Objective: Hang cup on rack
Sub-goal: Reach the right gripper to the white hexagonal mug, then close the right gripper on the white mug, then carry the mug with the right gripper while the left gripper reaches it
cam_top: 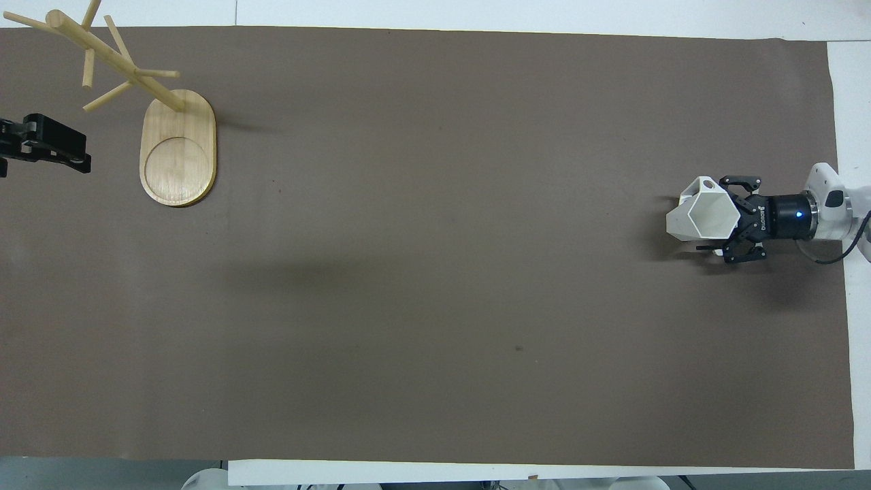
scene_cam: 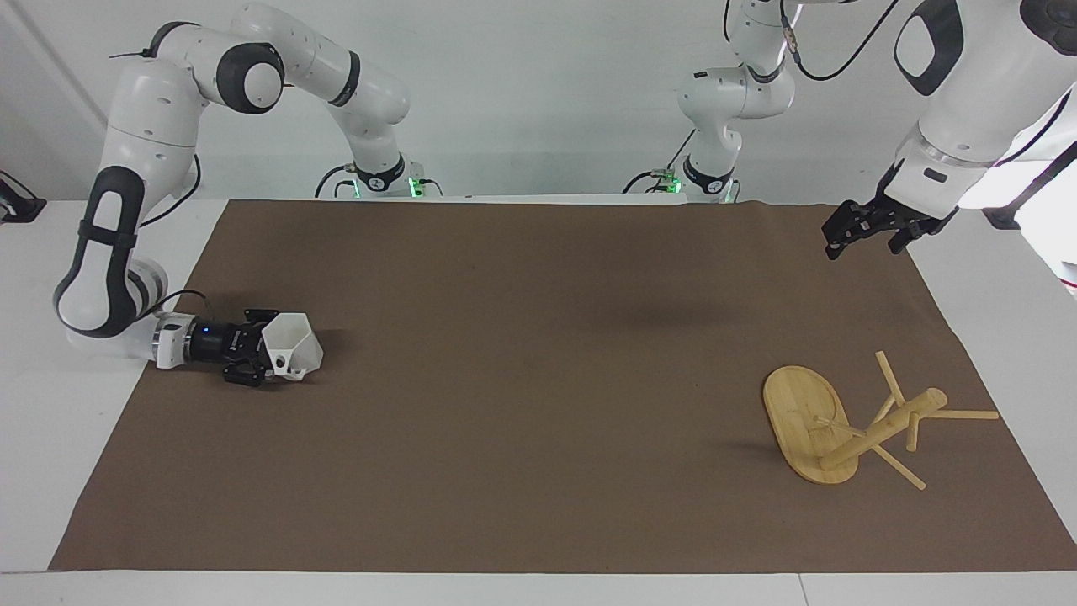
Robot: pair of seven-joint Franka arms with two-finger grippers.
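The white faceted cup (scene_cam: 294, 345) stands upright on the brown mat at the right arm's end, its hexagonal mouth turned up in the overhead view (cam_top: 701, 216). My right gripper (scene_cam: 271, 352) is low and level with the mat. It is open, with a finger on each side of the cup, also seen in the overhead view (cam_top: 714, 216). The bamboo rack (scene_cam: 808, 429) stands on its oval base at the left arm's end, its pegs bare, and shows in the overhead view (cam_top: 178, 146). My left gripper (scene_cam: 865, 244) is open, raised over the mat's corner by the rack, and waits.
The brown mat (scene_cam: 538, 404) covers most of the white table. The two arm bases (scene_cam: 383, 181) stand at the robots' edge of the table. White table margin lies beside each end of the mat.
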